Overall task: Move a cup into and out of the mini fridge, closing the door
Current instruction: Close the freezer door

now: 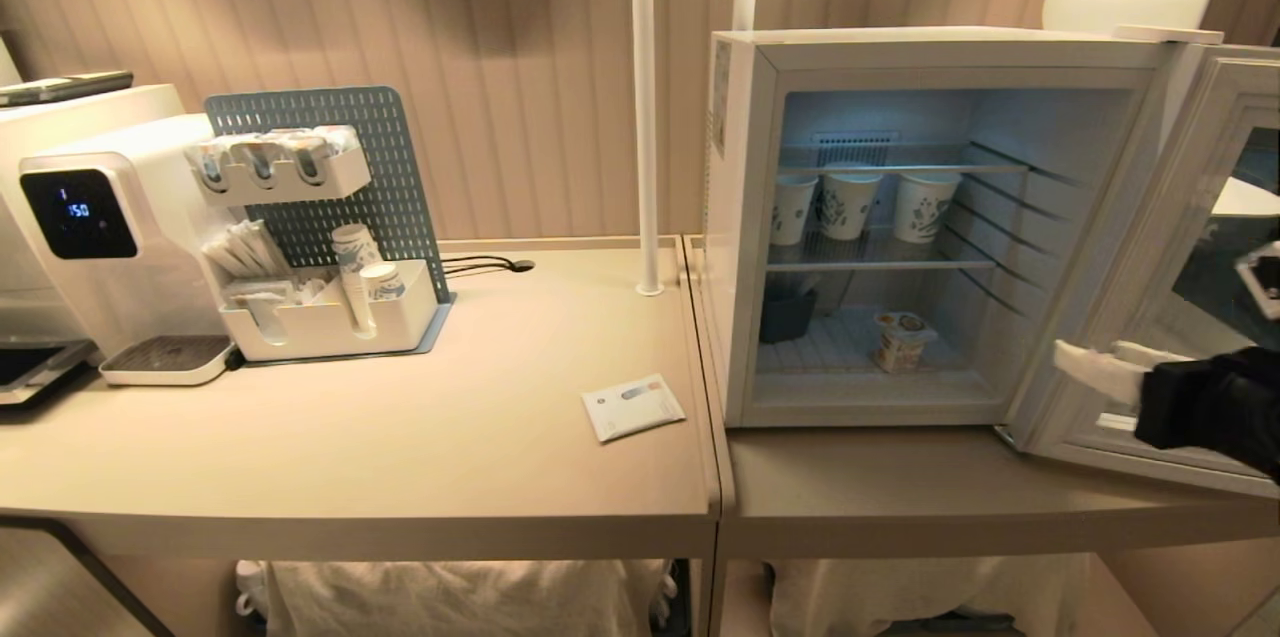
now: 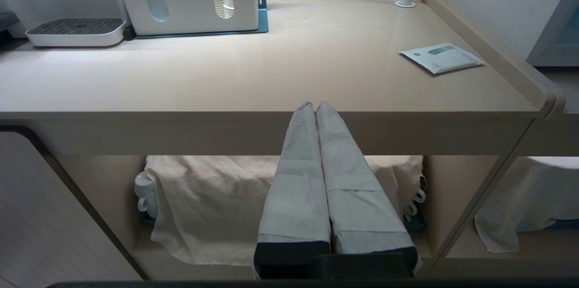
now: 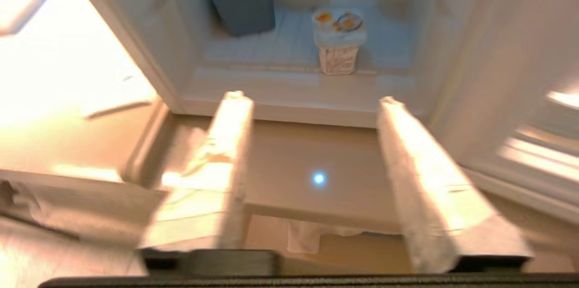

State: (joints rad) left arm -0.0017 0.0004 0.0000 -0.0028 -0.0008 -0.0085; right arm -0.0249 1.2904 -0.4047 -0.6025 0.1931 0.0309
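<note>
- One left gripper (image 2: 315,106), its cloth-wrapped fingers pressed together and empty, is parked below the beige counter's (image 2: 271,80) front edge.
- The small white foil-lidded cup (image 1: 903,339) stands on the white mini fridge's (image 1: 745,217) floor, under three paper cups (image 1: 848,204).
- The right gripper (image 3: 312,98), jaws apart and empty, moves outside beside the open grey-framed glass door (image 1: 1180,247); judging by this, the cup is in, and the gripper is pulling away from it.

Our right end effector (image 1: 1095,364) enters at four o'clock, its fingers (image 3: 226,152) spread apart and empty. Our left end effector (image 2: 315,108) sits parked low, fingers pressed together.
</note>
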